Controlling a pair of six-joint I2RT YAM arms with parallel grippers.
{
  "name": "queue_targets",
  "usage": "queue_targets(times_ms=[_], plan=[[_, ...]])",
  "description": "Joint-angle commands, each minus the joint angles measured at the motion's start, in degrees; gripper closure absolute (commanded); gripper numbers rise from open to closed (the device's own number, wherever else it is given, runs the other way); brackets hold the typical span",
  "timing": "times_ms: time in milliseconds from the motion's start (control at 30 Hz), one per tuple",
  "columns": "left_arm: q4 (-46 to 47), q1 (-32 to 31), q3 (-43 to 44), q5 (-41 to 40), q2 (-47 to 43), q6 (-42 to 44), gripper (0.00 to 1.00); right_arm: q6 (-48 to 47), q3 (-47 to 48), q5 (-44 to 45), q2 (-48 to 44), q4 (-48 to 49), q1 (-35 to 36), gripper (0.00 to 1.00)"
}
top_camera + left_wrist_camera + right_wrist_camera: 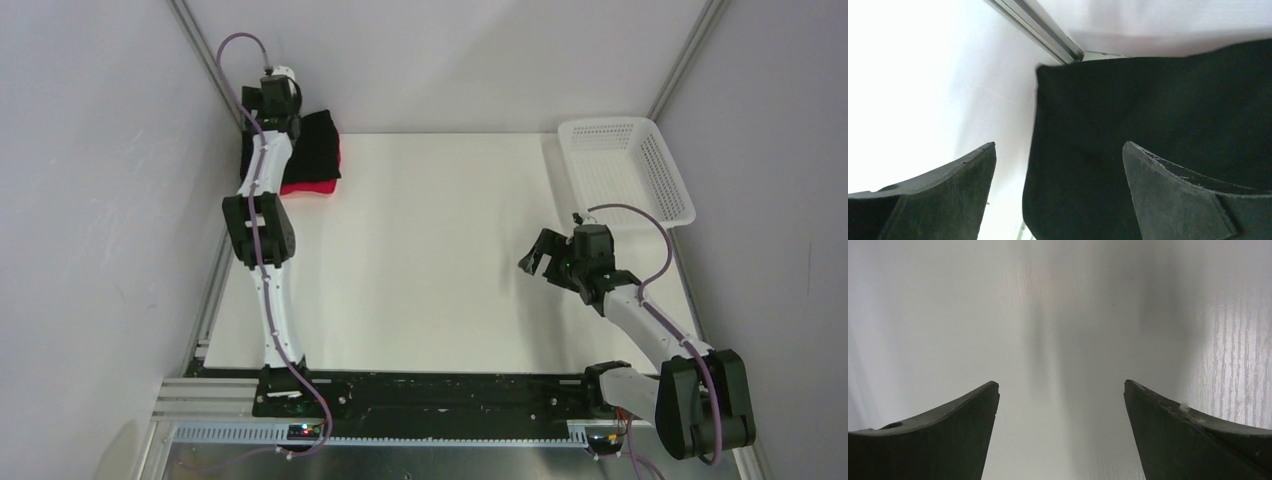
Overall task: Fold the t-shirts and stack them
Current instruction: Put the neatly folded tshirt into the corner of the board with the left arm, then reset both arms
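Two folded t-shirts are stacked in the table's far left corner, the black t-shirt (318, 145) lying on the red t-shirt (310, 186), of which only a strip shows at the near edge. My left gripper (288, 118) hangs over the stack's left side. In the left wrist view it (1059, 150) is open and holds nothing, and the black t-shirt (1148, 115) lies below it with its left edge between the fingers. My right gripper (540, 258) stands open above bare table at the right. The right wrist view shows only tabletop between the tips of that gripper (1060, 387).
A white mesh basket (672, 180) sits at the far right corner of the table (440, 260). A metal corner post (1038, 27) and the enclosure walls stand close behind the stack. The arm bases are on the rail at the near edge.
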Motion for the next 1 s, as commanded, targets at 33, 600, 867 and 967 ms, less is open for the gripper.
queue_targets(times_ms=[33, 600, 867, 967], plan=[[2.07, -0.40, -8.99, 4.74, -13.57, -11.45, 0.00, -0.53, 2.64, 0.71, -4.52, -1.68, -0.01, 0.01], [25.22, -20.25, -87.69, 13.82, -78.24, -47.81, 0.00, 5.78, -9.33, 6.98, -42.15, -13.87, 1.86, 0.01], [13.04, -28.42, -110.02, 9.67, -106.03, -52.58, 0.00, 9.23, -12.19, 13.81, -49.80, -16.61, 2.04, 0.00], [7.78, -28.47, -113.23, 9.68, -114.98, -53.84, 0.00, 9.92, -12.38, 15.00, -49.20, -16.75, 2.08, 0.01]])
